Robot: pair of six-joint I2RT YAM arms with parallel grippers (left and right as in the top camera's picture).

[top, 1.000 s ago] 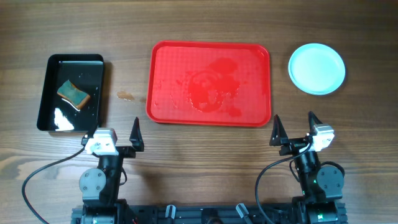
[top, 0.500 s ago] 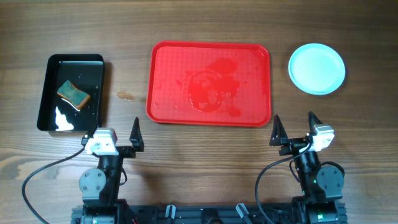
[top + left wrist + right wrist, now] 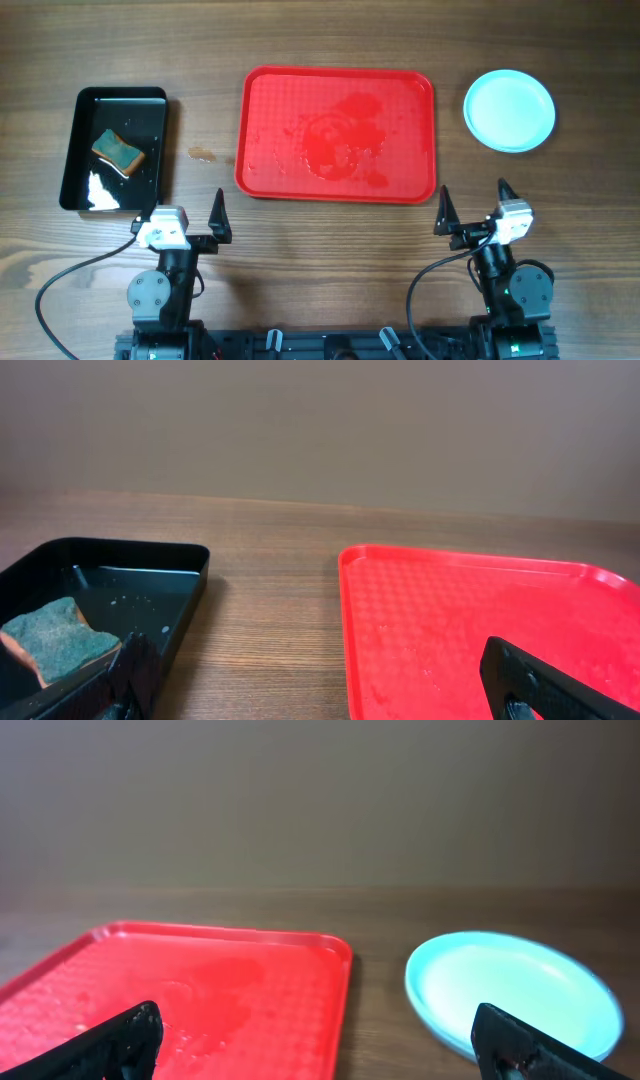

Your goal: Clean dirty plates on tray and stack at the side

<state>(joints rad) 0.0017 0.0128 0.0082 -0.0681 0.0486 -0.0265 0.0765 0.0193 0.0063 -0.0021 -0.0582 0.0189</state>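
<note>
The red tray (image 3: 270,100) lies mid-table with wet smears in its middle and nothing standing on it. To its right, off the tray, the pale blue plates (image 3: 509,110) rest on the wood, seen from above as one round disc, so their number is unclear. My left gripper (image 3: 185,215) hovers open near the front edge, below the tray's left corner. My right gripper (image 3: 473,205) is open below the tray's right corner. In the wrist views the tray (image 3: 450,610) (image 3: 200,980) and plates (image 3: 510,985) lie ahead of the empty grippers (image 3: 325,690) (image 3: 320,1045).
A black tray (image 3: 150,100) at the left holds a green-and-orange sponge (image 3: 118,150) and some water. A small wet spot (image 3: 203,154) marks the wood between the two trays. Bare wood lies between tray and plates.
</note>
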